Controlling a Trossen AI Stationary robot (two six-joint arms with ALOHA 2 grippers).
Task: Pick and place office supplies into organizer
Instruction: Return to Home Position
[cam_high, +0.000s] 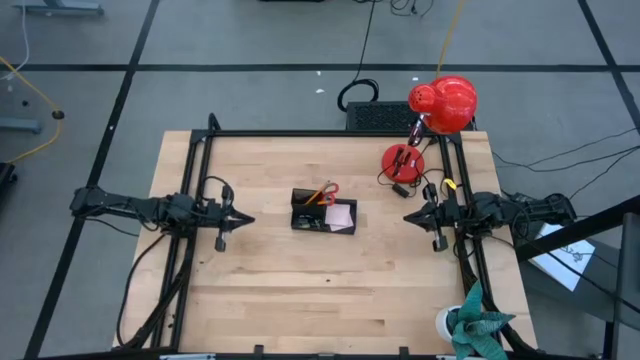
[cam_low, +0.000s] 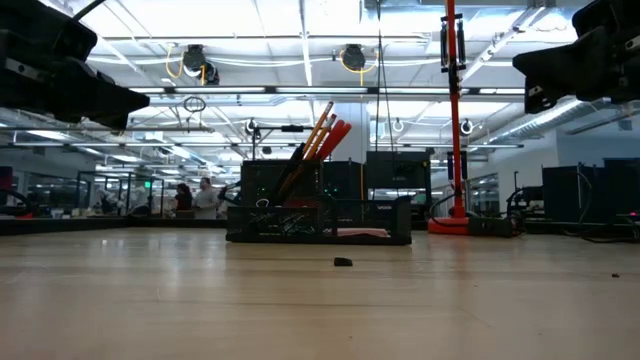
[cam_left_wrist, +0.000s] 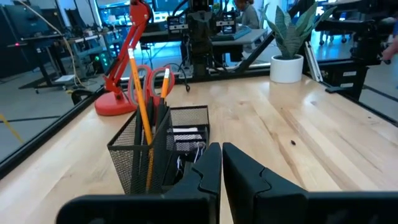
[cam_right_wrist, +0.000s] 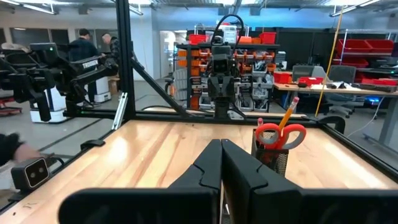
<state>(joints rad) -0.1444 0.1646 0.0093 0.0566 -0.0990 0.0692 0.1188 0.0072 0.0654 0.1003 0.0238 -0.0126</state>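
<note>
Nothing you can read right now. White lettering on a far dark arm (cam_right_wrist: 92, 63), too small for you.

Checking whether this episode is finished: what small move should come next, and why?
Probably just hold at rest: the left gripper and right gripper sit clear on either side of the organizer, jaws shut and empty. Only a small dark piece lies loose outside it, perhaps worth fetching.

Left claw (cam_high: 245, 219) and right claw (cam_high: 408, 217) face each other, well apart, fingers pressed together, nothing held. Both arms stretched level, pointing inward from opposite sides, held aloft.
</note>
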